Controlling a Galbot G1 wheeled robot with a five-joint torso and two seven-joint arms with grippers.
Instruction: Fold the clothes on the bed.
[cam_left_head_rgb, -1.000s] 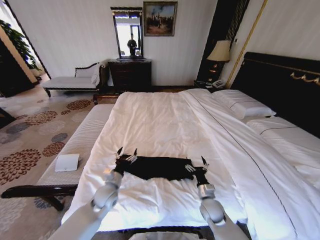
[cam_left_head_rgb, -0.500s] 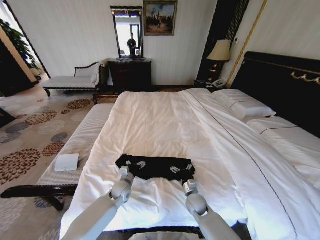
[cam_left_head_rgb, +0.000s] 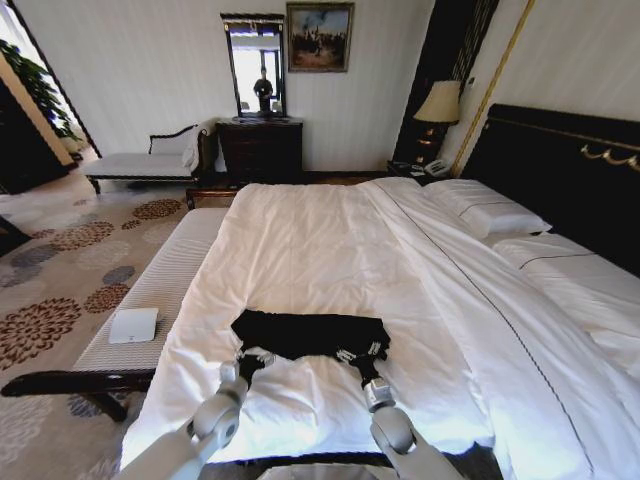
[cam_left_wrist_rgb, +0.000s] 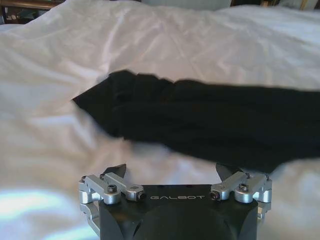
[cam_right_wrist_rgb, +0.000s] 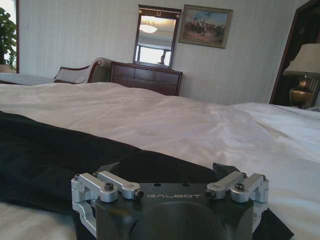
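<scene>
The bed (cam_left_head_rgb: 330, 240), a very large one with a white duvet (cam_left_head_rgb: 310, 250) and a tall dark headboard (cam_left_head_rgb: 570, 170) trimmed in gold, takes up most of the head view. White pillows (cam_left_head_rgb: 485, 210) lie against the headboard. A pale striped bench (cam_left_head_rgb: 150, 290) runs along the bed's left side, touching the duvet's hanging edge, and a small white flat object (cam_left_head_rgb: 134, 325) rests on it. Beyond the far end of the bed stand a dark wooden dresser (cam_left_head_rgb: 260, 150) with a mirror (cam_left_head_rgb: 255, 65) above it, a framed painting (cam_left_head_rgb: 320, 37) beside the mirror, and a chaise longue (cam_left_head_rgb: 150, 160) to the dresser's left. A lamp (cam_left_head_rgb: 440, 103) stands near the headboard's far end.

The black T-shirt (cam_left_head_rgb: 310, 333) lies on the duvet near the bed's near end, gathered into a flat, wide band across the bed; its lettering cannot be seen. In the left wrist view the shirt (cam_left_wrist_rgb: 200, 120) shows folds and creases at one end.

The left gripper (cam_left_head_rgb: 254, 356) sits at the shirt's near left corner, just above the duvet; its jaws stand apart and hold nothing (cam_left_wrist_rgb: 172, 172). The right gripper (cam_left_head_rgb: 360, 356) sits at the shirt's near right edge, over the black fabric (cam_right_wrist_rgb: 50, 165), and its jaws are also spread apart with nothing between them (cam_right_wrist_rgb: 167, 167).
</scene>
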